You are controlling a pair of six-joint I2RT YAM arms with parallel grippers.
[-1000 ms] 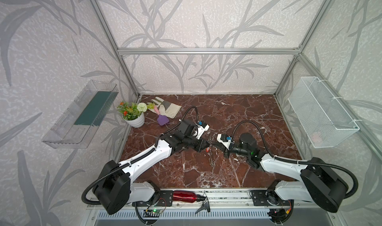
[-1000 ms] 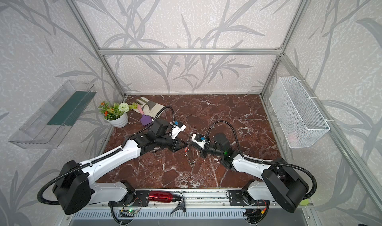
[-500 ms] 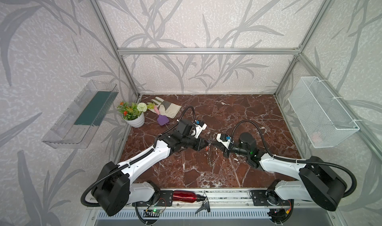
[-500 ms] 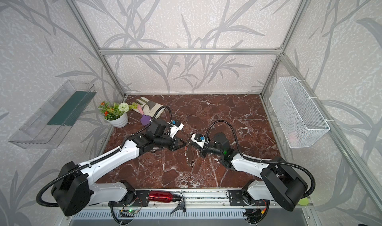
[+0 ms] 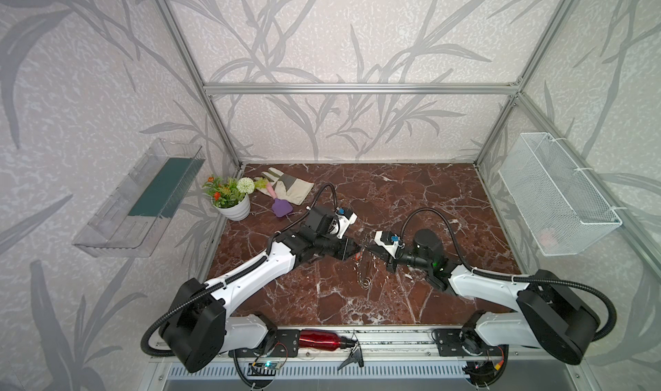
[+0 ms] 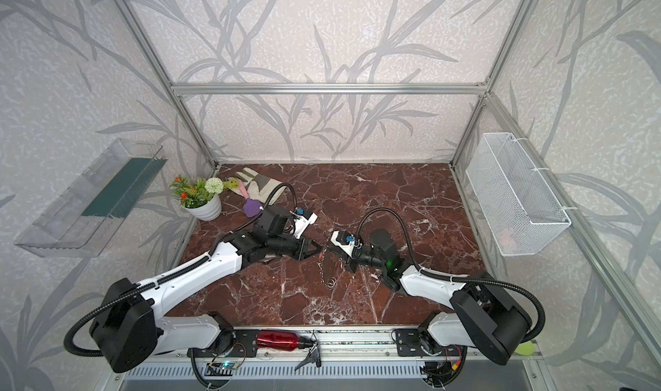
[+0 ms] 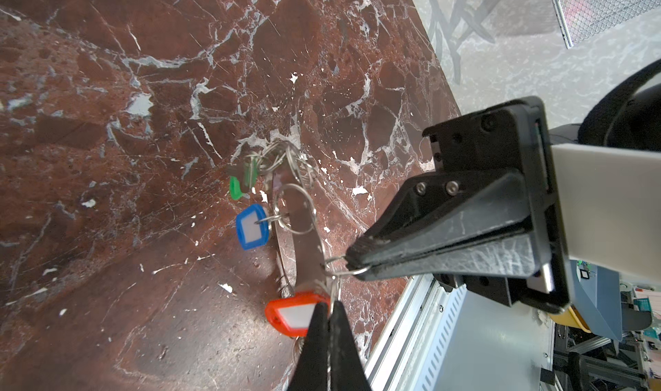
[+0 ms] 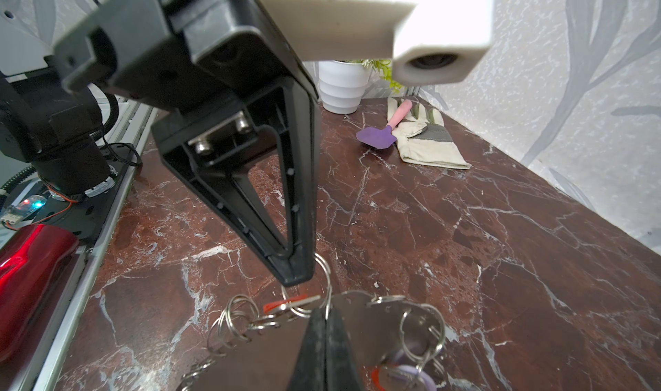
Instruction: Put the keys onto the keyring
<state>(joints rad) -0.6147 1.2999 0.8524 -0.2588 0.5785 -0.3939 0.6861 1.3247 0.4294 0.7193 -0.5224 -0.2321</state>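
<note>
so both arms are reaching in low over the table [image 5: 411,199], left arm [image 5: 257,271] and right arm [image 5: 483,285] angled toward each other. The fingers end up nearly nose to nose mid-table, and in both top views the tips look almost touching

the keyring [image 7: 302,235] hangs right between them, seen edge-on from the left wrist, dangling down below both tips. Can't tell if its low end is resting on the marble. My guess is it's held up like that so the rings swing free, one arm steadying the plate while the other works on a ring

left gripper [image 8: 296,280] is clamped tight, jaws fully together, on a thin wire loop right at its tip, with the red-orange tag [image 7: 291,314] just beside its fingers. It looks like one of the keyring's own split rings, but I can't swear it isn't the tag's loop

right gripper [image 7: 352,261] is pinched closed the same way on a split ring at the plate's edge, just beside the left's tip

as for the keys, the blue tag [image 7: 252,227] and green tag [image 7: 235,189] sit further along the plate, away from both tips. They look hooked onto rings already, and the metal blades are too small to make out

my read is the red-orange one is being threaded right now, and wire that thin could easily slip out of a pinch
</note>
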